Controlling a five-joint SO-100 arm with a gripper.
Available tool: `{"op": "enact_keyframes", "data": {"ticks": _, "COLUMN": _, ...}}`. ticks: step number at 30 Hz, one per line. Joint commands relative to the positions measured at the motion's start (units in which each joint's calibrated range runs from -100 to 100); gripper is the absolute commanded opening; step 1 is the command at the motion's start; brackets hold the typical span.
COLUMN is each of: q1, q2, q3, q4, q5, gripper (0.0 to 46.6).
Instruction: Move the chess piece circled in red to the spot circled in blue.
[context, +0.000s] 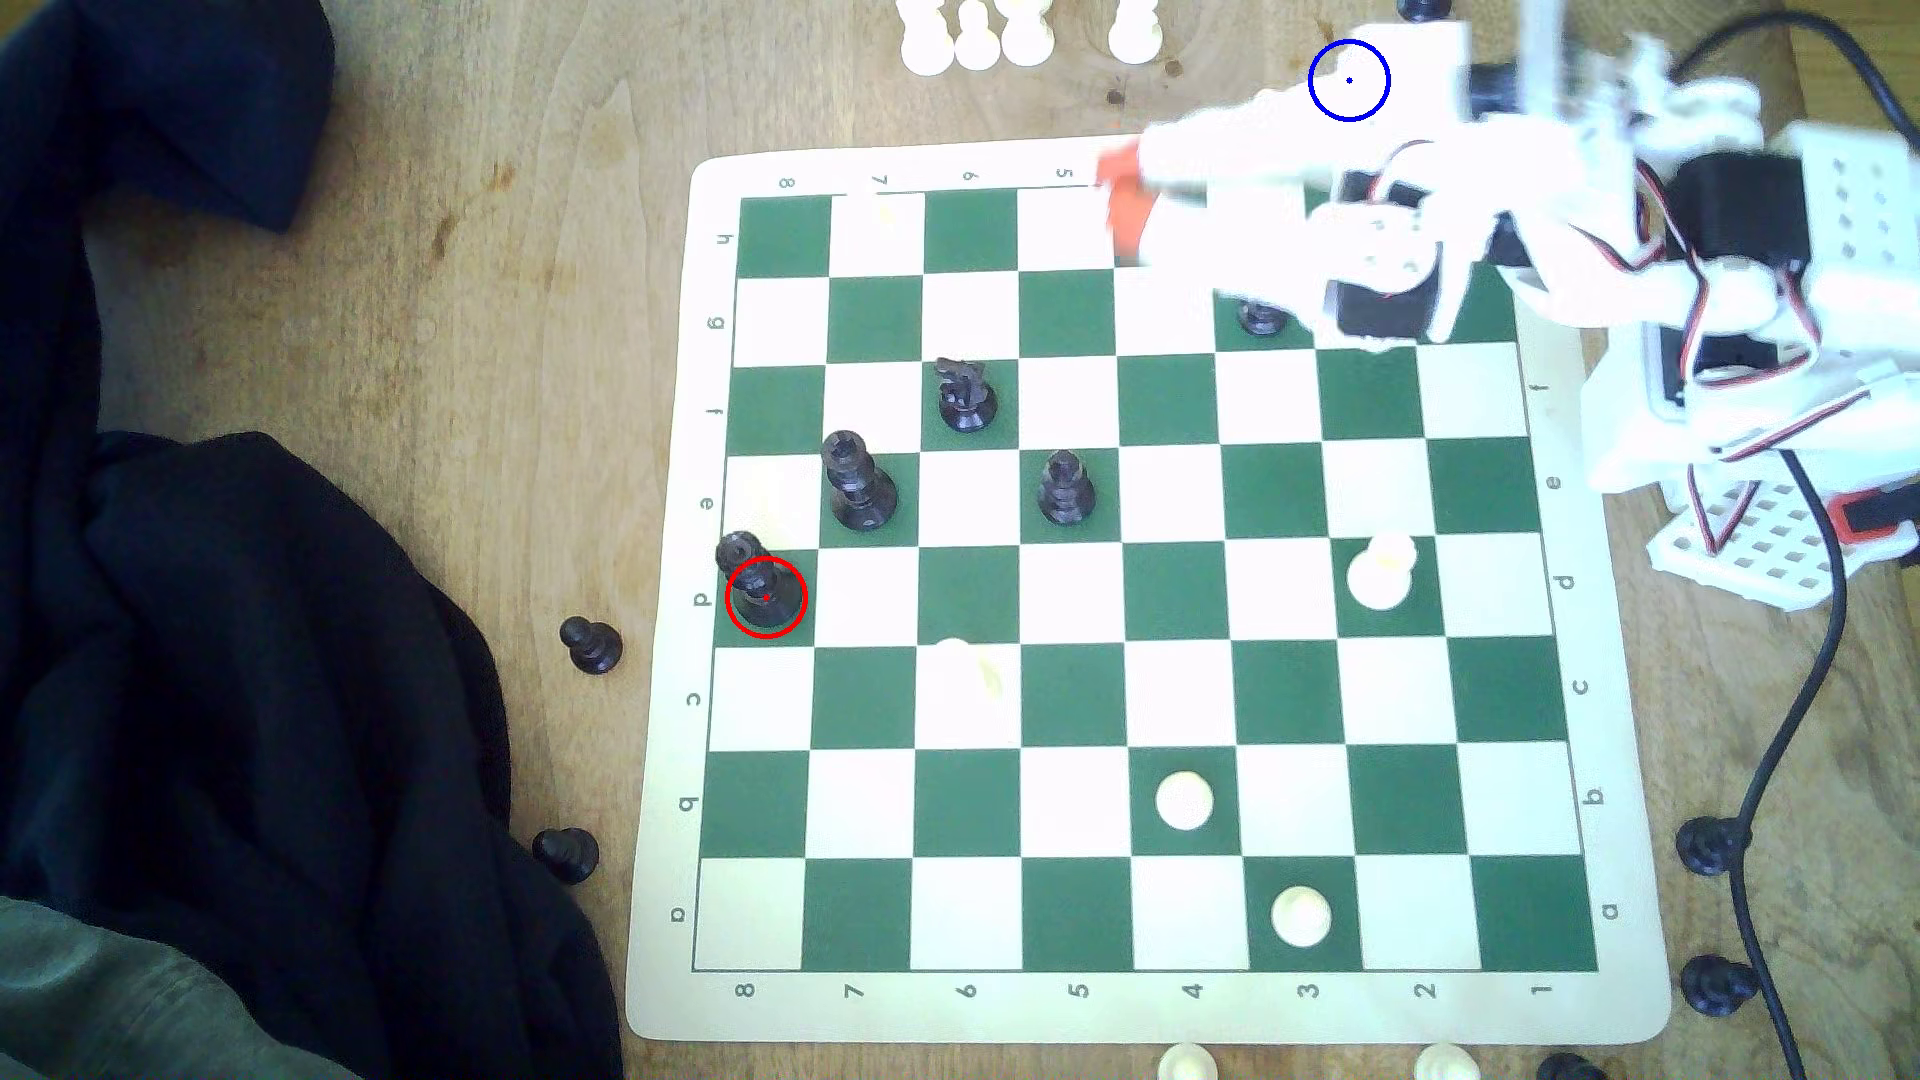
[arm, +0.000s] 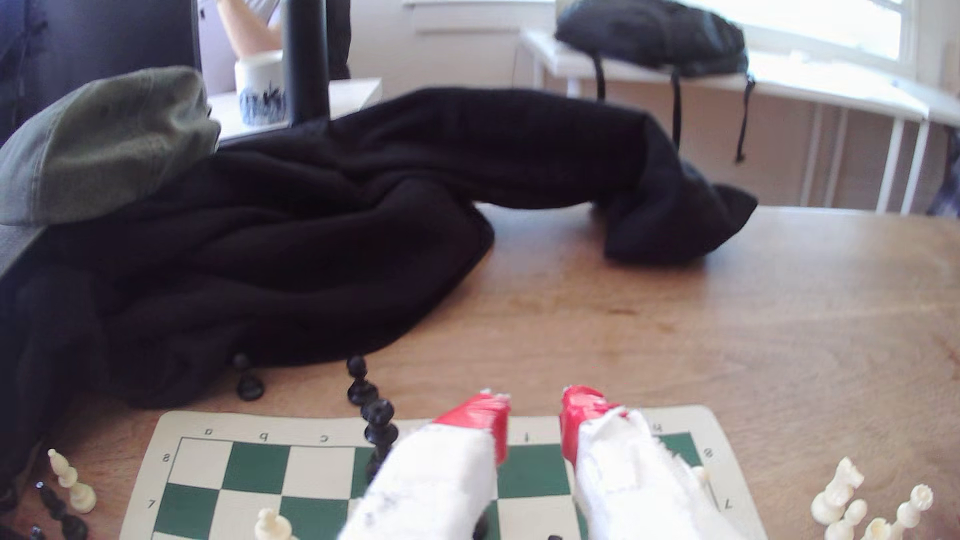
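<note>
Your gripper (arm: 535, 415) has its two red-tipped fingers (arm: 480, 415) apart, holding nothing, over the chessboard's (context: 665, 727) far corner. The red-circled black piece (context: 766, 597) stands on the board's left-edge square in the exterior view. One blue ring (context: 1349, 80) lies beyond the board.

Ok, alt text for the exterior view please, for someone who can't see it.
Top-down view of a green-and-white chessboard on a wooden table: a tall black piece ringed in red stands at the exterior view's left edge of the board. The blurred white arm's red-tipped gripper hovers over the far edge, near a blue ring.
</note>
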Motion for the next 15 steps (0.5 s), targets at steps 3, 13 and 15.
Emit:
{"op": "enact_keyframes", "data": {"ticks": 3, "q1": -2.45, "q2": 16.34, "q3": -18.21, "q4": 7.45, "q5": -2.30, "gripper": 14.0}}
{"op": "enact_keyframes", "data": {"ticks": 13, "q1": -6.12, "q2": 46.39, "q3": -37.70, "q4": 8.76, "q5": -3.71, "gripper": 20.7}}
{"op": "enact_keyframes", "data": {"ticks": 15, "q1": -6.59, "q2": 50.72, "q3": -40.61, "q4": 8.35, "q5": -3.71, "gripper": 20.8}}
